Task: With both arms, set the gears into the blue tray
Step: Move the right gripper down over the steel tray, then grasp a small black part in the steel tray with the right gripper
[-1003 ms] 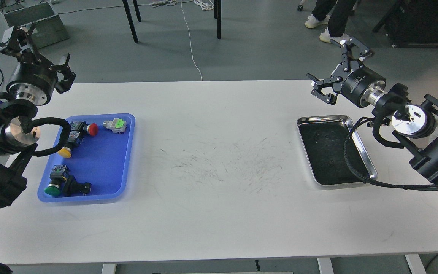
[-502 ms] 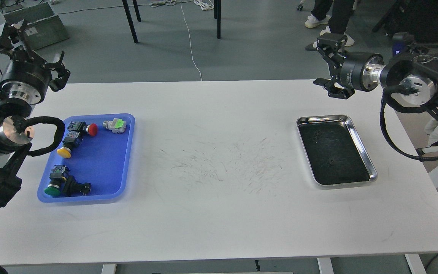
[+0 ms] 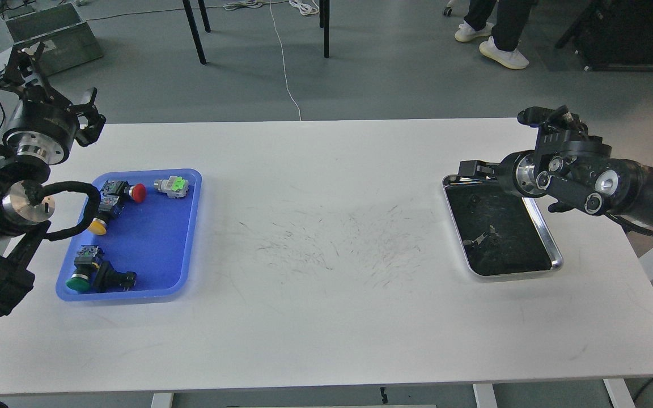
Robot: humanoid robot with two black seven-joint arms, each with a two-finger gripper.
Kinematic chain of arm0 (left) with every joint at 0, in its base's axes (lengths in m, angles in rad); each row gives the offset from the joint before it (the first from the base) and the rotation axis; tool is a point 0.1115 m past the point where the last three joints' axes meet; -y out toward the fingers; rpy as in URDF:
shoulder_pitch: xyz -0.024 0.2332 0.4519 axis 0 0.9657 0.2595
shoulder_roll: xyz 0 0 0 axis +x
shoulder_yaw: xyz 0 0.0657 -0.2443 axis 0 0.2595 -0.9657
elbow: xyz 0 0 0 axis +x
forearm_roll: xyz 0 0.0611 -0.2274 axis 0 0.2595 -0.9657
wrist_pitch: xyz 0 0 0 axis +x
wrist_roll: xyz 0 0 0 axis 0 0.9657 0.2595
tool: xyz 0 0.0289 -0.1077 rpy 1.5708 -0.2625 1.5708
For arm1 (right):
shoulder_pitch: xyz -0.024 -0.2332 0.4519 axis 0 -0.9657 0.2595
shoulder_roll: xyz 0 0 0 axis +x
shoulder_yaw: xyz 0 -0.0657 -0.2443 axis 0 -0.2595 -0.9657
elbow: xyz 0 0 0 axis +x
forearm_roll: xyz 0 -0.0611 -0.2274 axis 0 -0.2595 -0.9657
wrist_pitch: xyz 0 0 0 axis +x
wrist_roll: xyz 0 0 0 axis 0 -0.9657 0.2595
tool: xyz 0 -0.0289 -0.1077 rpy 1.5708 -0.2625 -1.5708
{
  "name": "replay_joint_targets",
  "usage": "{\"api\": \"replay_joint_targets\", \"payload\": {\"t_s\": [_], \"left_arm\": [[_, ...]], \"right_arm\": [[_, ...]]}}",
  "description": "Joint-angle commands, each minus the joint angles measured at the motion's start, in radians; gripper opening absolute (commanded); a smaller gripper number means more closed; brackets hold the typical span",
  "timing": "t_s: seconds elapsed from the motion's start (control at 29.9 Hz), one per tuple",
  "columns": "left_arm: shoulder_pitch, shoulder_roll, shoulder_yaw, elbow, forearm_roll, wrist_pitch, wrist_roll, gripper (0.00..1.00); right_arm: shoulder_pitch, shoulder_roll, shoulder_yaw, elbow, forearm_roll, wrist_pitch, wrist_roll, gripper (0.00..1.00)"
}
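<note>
The blue tray (image 3: 153,243) lies at the table's left and holds several push-button switches. My left gripper (image 3: 51,85) hangs open and empty above the table's far left corner, behind that tray. The gears show only faintly, as tiny dark discs such as one gear (image 3: 474,199) on the dark inside of the steel tray (image 3: 553,258) at the right. My right gripper (image 3: 499,144) is low over the far end of the steel tray. Its fingers look spread, with nothing seen between them. Dark finger shapes are mirrored on the tray's floor.
In the blue tray are a red-capped switch (image 3: 134,192), a green-and-white one (image 3: 172,186), a yellow-capped one (image 3: 97,226) and a green-capped one (image 3: 80,281). Beyond the table are chair legs, a white cable, a grey box (image 3: 49,34) and a person's feet (image 3: 502,51).
My right arm has swung down from high behind the table's far right edge to just over the steel tray's far end. The left gripper has shifted only slightly.
</note>
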State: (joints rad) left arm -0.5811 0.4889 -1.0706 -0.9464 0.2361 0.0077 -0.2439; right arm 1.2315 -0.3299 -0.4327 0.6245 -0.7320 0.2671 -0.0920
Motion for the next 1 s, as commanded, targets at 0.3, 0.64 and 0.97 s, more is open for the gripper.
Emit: {"api": "replay_joint_targets", "payload": {"t_s": [0.3,0.64,0.97], "left_arm": [[0.0,0.002,-0.003,0.0,0.0,0.009,-0.002,0.98],[0.0,0.0,-0.005,0.0,0.0,0.009,-0.002,0.98],[-0.002,-0.001,-0.003,0.004,0.0,0.009,-0.002,0.98]], "right_arm": [[-0.055,0.061,-0.081,-0.022,-0.043,-0.032,0.008,0.96],[-0.073,0.083,-0.083,-0.051,-0.044,-0.046,0.008,0.93],[-0.063,0.085,-0.086,-0.052,-0.046,-0.049,0.009,0.77]]}}
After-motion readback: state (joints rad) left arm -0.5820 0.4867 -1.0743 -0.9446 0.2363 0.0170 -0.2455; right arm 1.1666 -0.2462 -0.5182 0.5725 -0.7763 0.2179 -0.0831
